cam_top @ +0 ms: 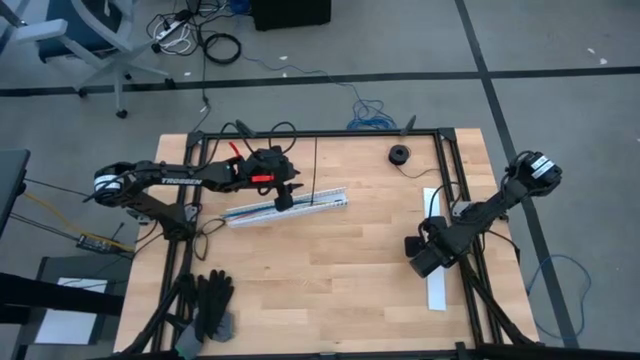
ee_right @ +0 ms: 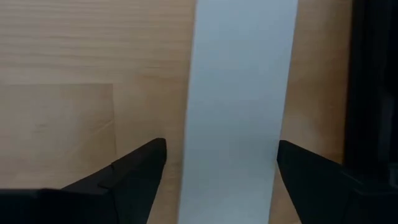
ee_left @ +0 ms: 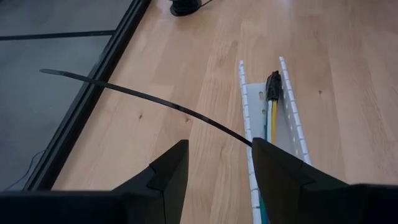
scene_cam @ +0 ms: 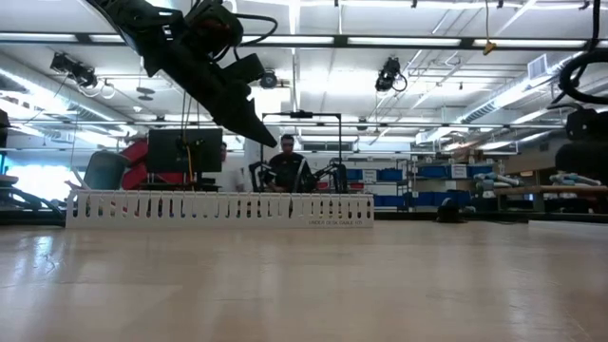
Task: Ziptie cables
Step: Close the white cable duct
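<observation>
Cables point(ee_left: 272, 107) lie lengthwise in the channel point(ee_left: 292, 118); left gripper point(ee_left: 217, 163) part-open, right gripper point(ee_right: 221, 155) open.

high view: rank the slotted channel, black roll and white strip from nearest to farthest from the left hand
1. Slotted channel, directly under the left hand.
2. Black roll, toward the table's far right corner.
3. White strip, at the right edge.

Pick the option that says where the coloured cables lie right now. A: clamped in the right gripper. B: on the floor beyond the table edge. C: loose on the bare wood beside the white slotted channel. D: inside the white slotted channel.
D: the left wrist view shows the cables, yellow and green with a dark plug end, running along the trough between the toothed walls of the white slotted channel.
</observation>
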Motion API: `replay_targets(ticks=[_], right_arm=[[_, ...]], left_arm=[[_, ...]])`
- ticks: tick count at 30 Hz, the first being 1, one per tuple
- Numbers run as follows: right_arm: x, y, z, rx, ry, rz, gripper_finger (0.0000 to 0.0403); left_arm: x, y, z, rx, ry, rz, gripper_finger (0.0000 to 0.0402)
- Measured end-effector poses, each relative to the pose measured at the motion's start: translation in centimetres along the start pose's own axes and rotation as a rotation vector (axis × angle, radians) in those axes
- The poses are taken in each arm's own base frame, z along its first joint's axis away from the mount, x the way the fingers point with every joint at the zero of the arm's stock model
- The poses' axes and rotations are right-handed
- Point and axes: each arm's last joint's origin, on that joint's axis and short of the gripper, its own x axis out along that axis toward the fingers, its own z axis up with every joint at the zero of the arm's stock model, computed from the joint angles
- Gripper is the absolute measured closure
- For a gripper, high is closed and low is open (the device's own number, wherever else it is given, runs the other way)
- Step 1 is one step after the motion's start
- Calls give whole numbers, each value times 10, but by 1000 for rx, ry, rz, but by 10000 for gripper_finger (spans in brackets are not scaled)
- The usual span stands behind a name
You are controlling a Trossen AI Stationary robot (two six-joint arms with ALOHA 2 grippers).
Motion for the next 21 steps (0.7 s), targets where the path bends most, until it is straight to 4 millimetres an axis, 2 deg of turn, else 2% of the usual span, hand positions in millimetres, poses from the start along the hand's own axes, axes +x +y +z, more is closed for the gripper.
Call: replay_targets(ticks=[4, 9, 21], right_arm=[[-3, 1, -2, -13, 2, 9, 123], [-5, 1, -4, -35, -2, 29, 214], [-8, -1, -4, -83, -52, 44, 216]], left_arm=[[0, 0, 0, -2, 0, 0, 249], [0, 0, 1, 0, -7, 1, 249], [0, 0, 3, 32, -17, -28, 249]])
